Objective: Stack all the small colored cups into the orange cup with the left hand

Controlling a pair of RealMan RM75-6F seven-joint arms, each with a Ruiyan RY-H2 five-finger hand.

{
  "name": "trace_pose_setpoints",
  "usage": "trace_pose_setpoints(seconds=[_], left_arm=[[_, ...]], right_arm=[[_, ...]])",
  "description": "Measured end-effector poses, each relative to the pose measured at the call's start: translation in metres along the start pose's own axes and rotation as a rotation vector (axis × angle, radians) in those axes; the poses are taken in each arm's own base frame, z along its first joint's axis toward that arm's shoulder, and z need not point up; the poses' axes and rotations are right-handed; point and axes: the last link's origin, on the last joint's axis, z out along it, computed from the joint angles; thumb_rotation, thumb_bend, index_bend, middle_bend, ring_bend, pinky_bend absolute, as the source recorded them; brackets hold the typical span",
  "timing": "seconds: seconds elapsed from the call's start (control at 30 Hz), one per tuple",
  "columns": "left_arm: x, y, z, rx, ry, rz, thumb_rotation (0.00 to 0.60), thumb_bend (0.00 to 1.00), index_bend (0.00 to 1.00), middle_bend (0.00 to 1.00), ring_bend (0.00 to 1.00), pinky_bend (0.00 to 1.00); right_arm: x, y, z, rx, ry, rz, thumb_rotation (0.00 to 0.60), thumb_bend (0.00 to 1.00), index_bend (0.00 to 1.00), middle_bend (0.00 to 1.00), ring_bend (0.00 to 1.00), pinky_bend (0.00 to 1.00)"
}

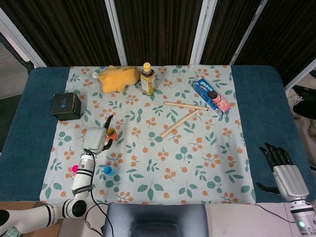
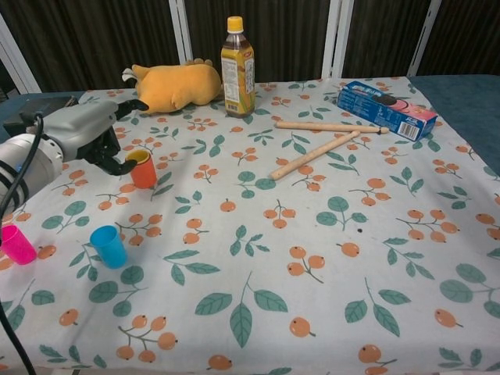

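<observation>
The orange cup (image 2: pixel 143 172) stands on the left of the floral cloth with the yellow cup (image 2: pixel 141 155) nested inside it, only its rim showing. My left hand (image 2: pixel 84 134) sits just left of it, fingers spread; one dark fingertip (image 2: pixel 123 165) touches the cup's rim and nothing is held. In the head view the same hand (image 1: pixel 96 138) lies beside the orange cup (image 1: pixel 111 132). A blue cup (image 2: pixel 108 246) and a pink cup (image 2: pixel 16 244) stand upright nearer the front left. My right hand (image 1: pixel 281 170) rests open at the far right.
A black box (image 1: pixel 66 105) sits on the left edge of the cloth. A yellow plush toy (image 2: pixel 176 85) and a tea bottle (image 2: pixel 237 58) stand at the back. Two wooden sticks (image 2: pixel 316 152) and a blue cookie box (image 2: pixel 387 108) lie right of centre.
</observation>
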Motion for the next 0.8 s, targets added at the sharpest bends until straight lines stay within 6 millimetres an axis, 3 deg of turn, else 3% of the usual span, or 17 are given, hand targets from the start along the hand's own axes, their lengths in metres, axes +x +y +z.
trace_pose_setpoints(seconds=[0.2,0.43,0.63,0.8], left_arm=[[0.011,0.005,-0.03,-0.087,-0.038,-0.05,0.6,0.36,0.04,1.0,1.0,1.0],[0.028,-0.015,-0.097,-0.216,-0.111,-0.033,0.6,0.36,0.07,1.0,1.0,1.0],[0.016,-0.032,-0.147,-0.256,-0.21,-0.048,0.6,0.36,0.09,1.0,1.0,1.0],[0.001,-0.04,-0.153,-0.245,-0.226,-0.054,0.6,0.36,0.1,1.0,1.0,1.0]], right_arm=[[-0.002,-0.002,0.0,0.01,-0.012,-0.002,0.6,0.14,0.0,0.0,0.0,0.0],[-0.004,-0.006,-0.001,0.028,-0.021,-0.001,0.6,0.14,0.0,0.0,0.0,0.0],[-0.005,-0.008,-0.003,0.041,-0.022,0.003,0.6,0.14,0.0,0.0,0.0,0.0],[-0.005,-0.009,-0.004,0.049,-0.028,0.005,0.6,0.14,0.0,0.0,0.0,0.0]])
